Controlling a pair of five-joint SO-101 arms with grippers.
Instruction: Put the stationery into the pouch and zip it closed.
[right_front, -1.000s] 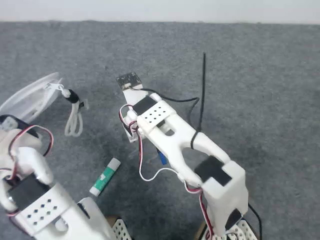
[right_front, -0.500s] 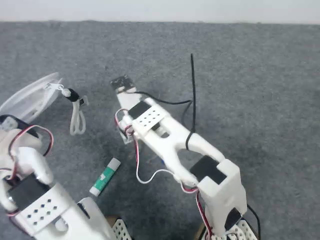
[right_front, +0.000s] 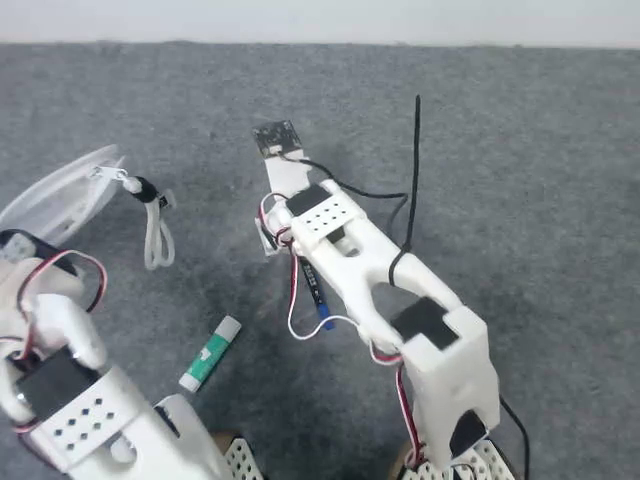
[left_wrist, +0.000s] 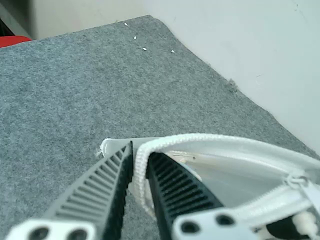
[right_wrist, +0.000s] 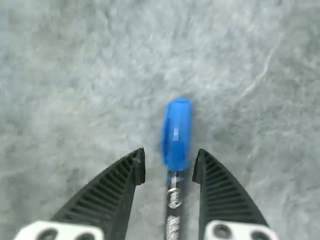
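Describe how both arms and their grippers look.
The left arm and right arm are white plastic shells with black motor blocks and panels of small holes. Red, white and black wires loop along them; the right arm also carries a thicker black cable and a camera board. The left gripper and right gripper have black, tapering fingers with ribbed inner faces on white bases.

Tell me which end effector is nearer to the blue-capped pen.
Right. The right end effector, open, straddles the pen; the left end effector is away at the pouch, shut on its rim.
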